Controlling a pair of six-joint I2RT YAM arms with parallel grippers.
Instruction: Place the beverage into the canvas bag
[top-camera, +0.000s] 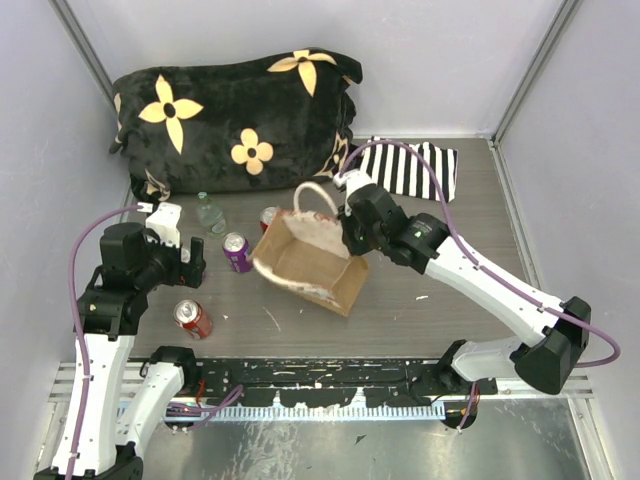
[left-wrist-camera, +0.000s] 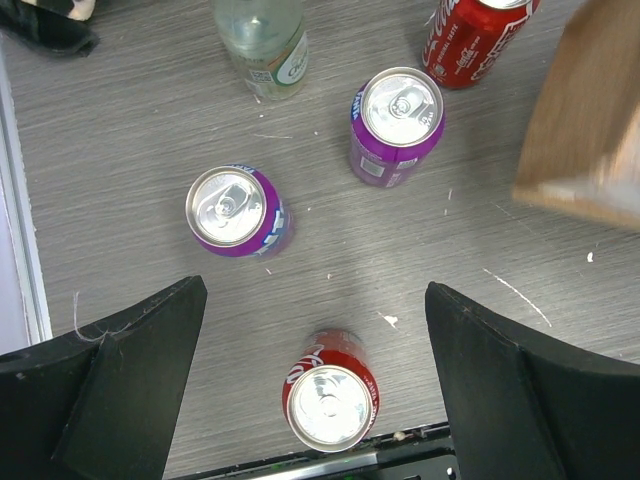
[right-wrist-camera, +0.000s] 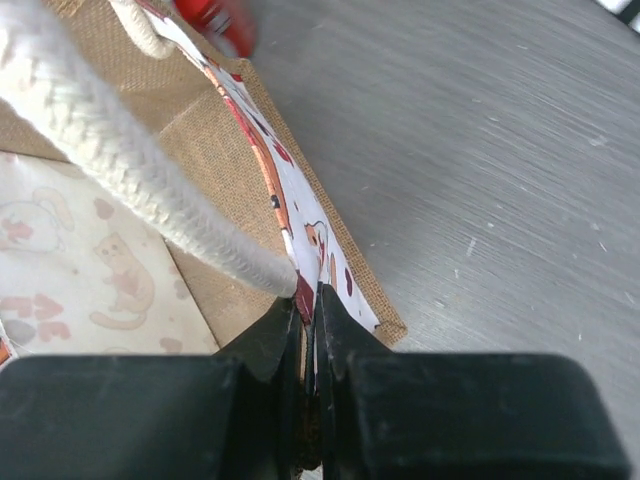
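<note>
- Nearest the arm bases, left of the canvas bag (top-camera: 300, 285) and well apart from it, a near red can (left-wrist-camera: 332, 392) stands upright on the table (top-camera: 400, 320).
- The left gripper (left-wrist-camera: 315, 300) hangs over that can, also left of the bag. Its jaws are spread wide and it has hold of nothing. In the wrist view the can sits between the two fingers, below them.
- A little farther out stand two purple cans, both upright: the outer purple can (left-wrist-camera: 238, 212) well left of the bag, and the inner purple can (left-wrist-camera: 396, 125) just beside the bag's left corner.
- The bag sits mid-table with its mouth open and tipped up. No drink shows inside it.
- The right gripper (right-wrist-camera: 308, 300) is at the bag's right rim. It is pinched tight on the printed wall beside a cream handle (right-wrist-camera: 130, 150), which looks meant to keep the mouth open.
- Behind the bag's far left corner are a far red can (top-camera: 268, 217) and, further left, a clear bottle (top-camera: 208, 213).
- Farthest back, a striped cloth (top-camera: 410, 168) lies behind the bag to its right, and a black flowered cushion (top-camera: 235, 120) behind it to the left.
- As I judge it, the bag is readied but no drink is gripped. The pick, the carry and the drop all remain.
</note>
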